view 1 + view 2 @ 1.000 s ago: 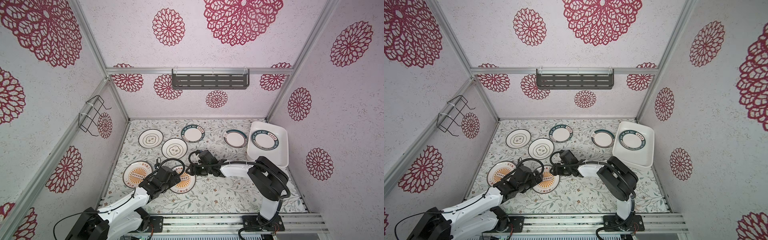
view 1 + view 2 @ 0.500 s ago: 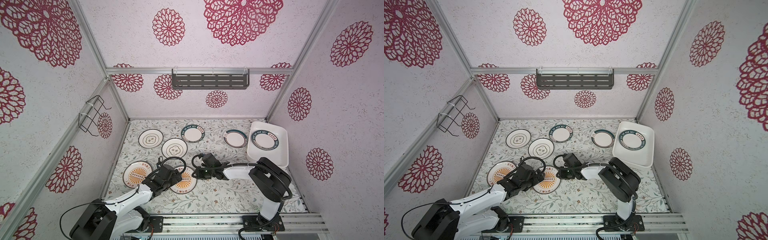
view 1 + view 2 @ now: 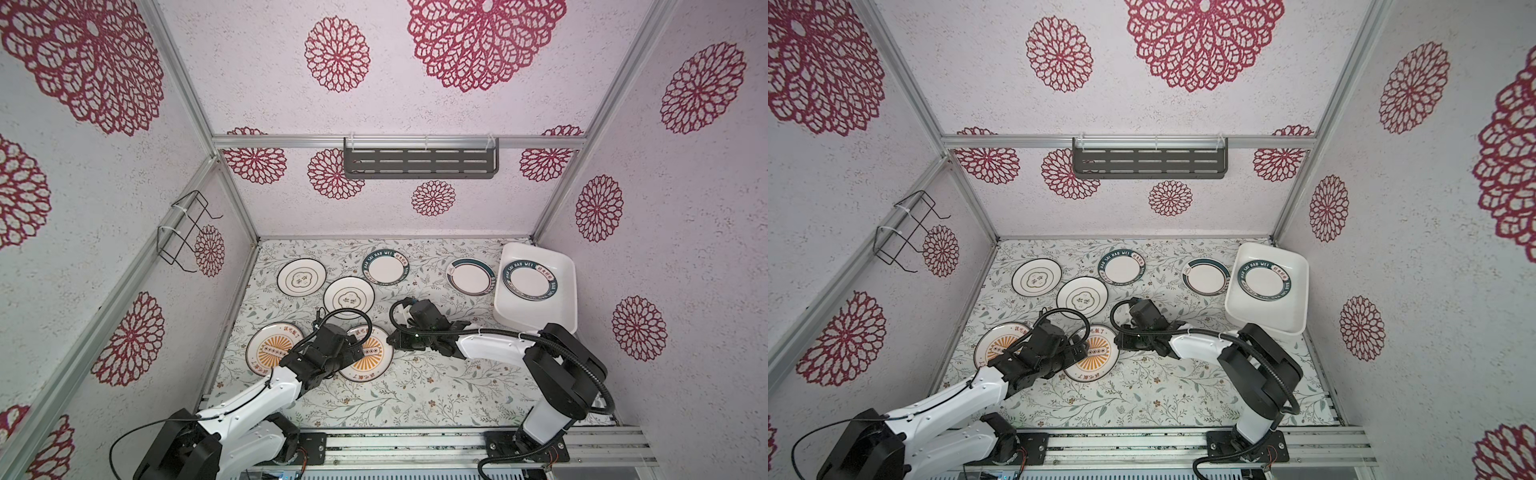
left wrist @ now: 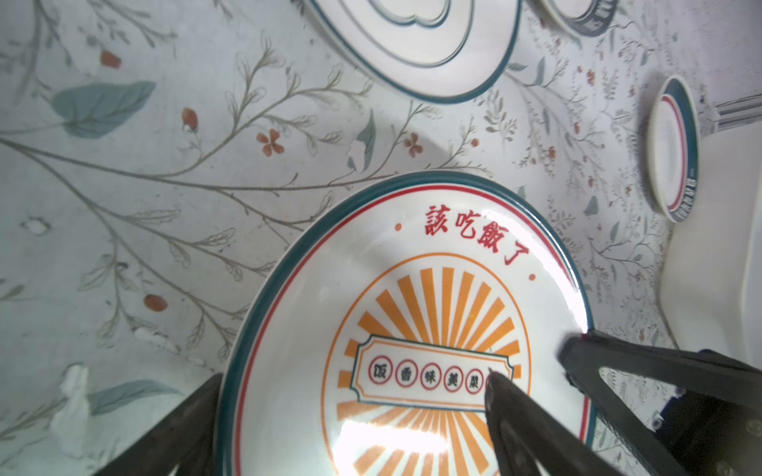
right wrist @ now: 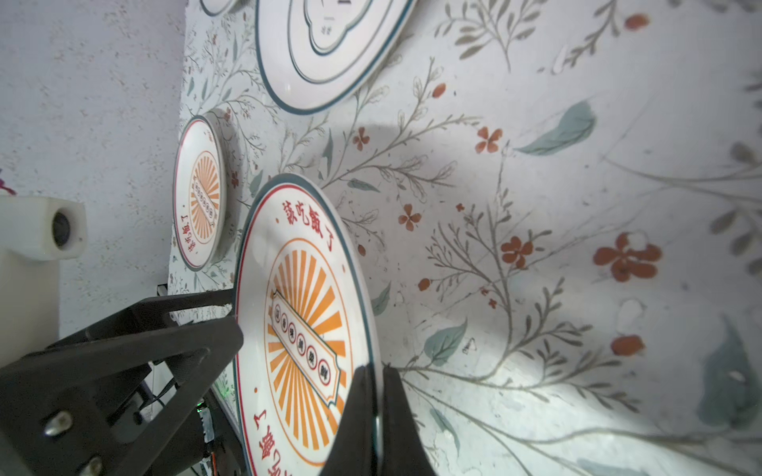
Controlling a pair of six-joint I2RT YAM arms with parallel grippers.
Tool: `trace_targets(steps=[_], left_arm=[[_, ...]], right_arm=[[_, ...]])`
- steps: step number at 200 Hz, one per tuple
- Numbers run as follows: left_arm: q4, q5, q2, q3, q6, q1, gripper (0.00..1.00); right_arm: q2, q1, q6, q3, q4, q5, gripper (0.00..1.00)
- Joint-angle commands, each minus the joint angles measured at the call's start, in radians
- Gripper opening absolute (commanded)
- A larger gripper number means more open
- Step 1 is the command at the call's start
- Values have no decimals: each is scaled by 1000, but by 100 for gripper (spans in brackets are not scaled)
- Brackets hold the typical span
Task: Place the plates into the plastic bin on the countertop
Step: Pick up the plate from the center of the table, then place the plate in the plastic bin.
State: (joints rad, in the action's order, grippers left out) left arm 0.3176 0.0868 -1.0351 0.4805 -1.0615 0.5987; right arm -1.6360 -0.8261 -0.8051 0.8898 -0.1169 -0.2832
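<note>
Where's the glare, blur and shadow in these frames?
Left wrist: blown-out glare on the sunburst plate, nearest the lens and along its rim. Right wrist: the right gripper is out of focus where it pinches that plate's rim, and a soft shadow lies across the countertop. Both top views: evenly lit, sharp, no hot spots.

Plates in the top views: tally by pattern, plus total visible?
Sunburst plates: 2
Ring plates: 2
Teal-rimmed plates: 3, one of them in the bin
Total visible: 7
</note>
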Motion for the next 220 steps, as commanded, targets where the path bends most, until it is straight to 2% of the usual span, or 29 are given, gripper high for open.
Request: trace_targets(steps=[1,43,78,106,163,220], left_arm=[[-25,-13,75,60,44,3,97],[-21,-85,113,145,104,19,97],[-119,-166,40,208,144,64,97],[-176,-158,-103,313,213,146,97],[-189,-196,-464,638,360,256,97],[-168,-278,-741,909,446,300,97]], right_arm=[[78,32,30,6,61,42,0],[202,109,20,0,105,99,0],[314,203,-10,-20,126,177,0],[399,307,-29,-49,117,191,0],[473,528,-27,-54,127,191,0],[457,833,-31,-56,70,54,0]])
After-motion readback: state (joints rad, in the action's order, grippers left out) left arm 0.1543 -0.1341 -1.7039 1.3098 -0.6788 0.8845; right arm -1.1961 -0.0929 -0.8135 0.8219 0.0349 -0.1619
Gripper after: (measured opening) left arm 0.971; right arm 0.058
